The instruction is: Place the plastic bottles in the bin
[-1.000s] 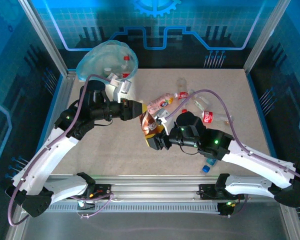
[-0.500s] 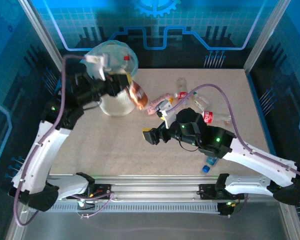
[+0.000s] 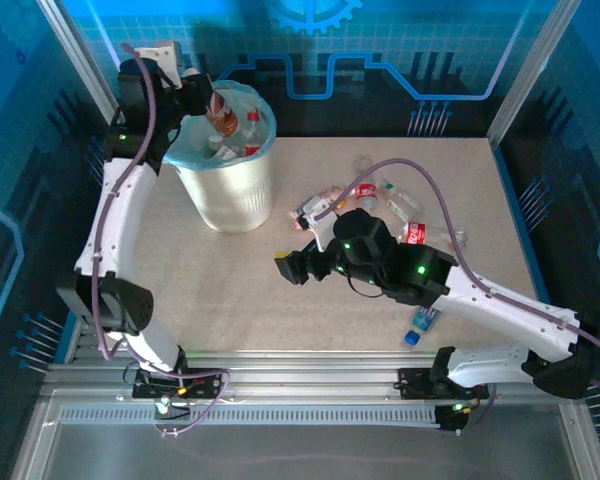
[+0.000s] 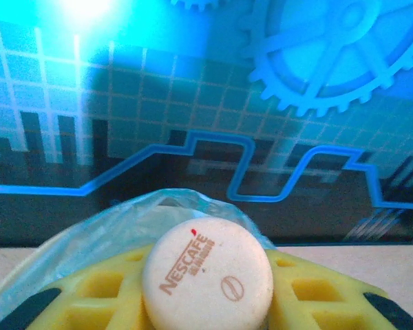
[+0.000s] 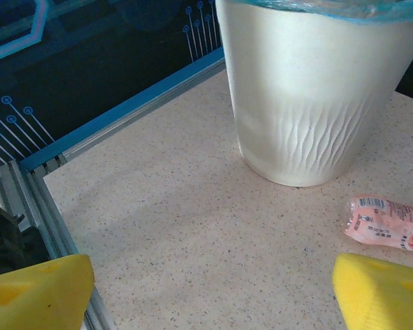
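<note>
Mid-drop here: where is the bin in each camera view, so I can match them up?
Top external: the bin stands upper left, at the table's far-left corner.
Left wrist: low centre, its light-blue bag liner behind the held bottle.
Right wrist: the bin sits top right, showing its ribbed white wall.
Shared landmark: that bag liner at the rim.

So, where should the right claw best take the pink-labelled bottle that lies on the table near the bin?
Best across the middle of the pink-labelled bottle, on the label, coming from above. It lies flat on the table, apart from the bin, so its round sides look free for the open right claw.
</note>
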### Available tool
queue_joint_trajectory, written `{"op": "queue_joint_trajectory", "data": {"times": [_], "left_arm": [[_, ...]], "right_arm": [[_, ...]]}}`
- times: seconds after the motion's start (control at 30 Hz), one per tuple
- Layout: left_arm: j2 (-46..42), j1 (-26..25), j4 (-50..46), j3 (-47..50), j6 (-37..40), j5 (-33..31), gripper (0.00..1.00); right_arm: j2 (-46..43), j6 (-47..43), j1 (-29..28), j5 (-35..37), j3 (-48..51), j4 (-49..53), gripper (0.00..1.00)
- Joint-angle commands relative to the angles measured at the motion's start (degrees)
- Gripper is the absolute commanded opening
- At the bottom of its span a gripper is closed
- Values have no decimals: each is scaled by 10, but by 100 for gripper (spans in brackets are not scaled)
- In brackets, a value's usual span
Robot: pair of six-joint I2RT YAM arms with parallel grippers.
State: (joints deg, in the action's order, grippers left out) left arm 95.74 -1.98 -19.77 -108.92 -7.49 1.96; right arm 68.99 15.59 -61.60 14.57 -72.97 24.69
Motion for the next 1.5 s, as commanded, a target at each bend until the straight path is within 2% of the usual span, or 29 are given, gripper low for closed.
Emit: {"op": "queue_joint_trajectory", "data": {"times": [0.0,0.2,0.5,0.57,0.7,0.83,1.0,1.17,1.3,1.47], "left_arm": [[11,3,83,4,90,-46,22],[56,7,115,12,141,-60,23],[109,13,135,44,139,-51,33],[114,13,135,50,140,-50,41],[114,14,133,62,134,-56,69],[111,15,130,64,124,-48,69],[112,15,122,53,106,1,51],[122,8,96,24,111,67,49],[127,-4,65,12,150,129,49],[135,-19,45,13,177,102,47]], "right_arm": [[28,0,-14,-6,-42,4,89],[100,-41,-41,6,-125,31,89],[170,-61,-89,37,-175,71,89],[176,-60,-95,43,-176,75,89],[179,-57,-99,57,-174,85,89],[176,-56,-99,70,-164,83,89],[178,-52,-98,71,-162,86,88],[179,-48,-99,75,-157,89,88],[179,-46,-100,77,-150,90,88],[179,-45,-99,81,-146,94,88]]}}
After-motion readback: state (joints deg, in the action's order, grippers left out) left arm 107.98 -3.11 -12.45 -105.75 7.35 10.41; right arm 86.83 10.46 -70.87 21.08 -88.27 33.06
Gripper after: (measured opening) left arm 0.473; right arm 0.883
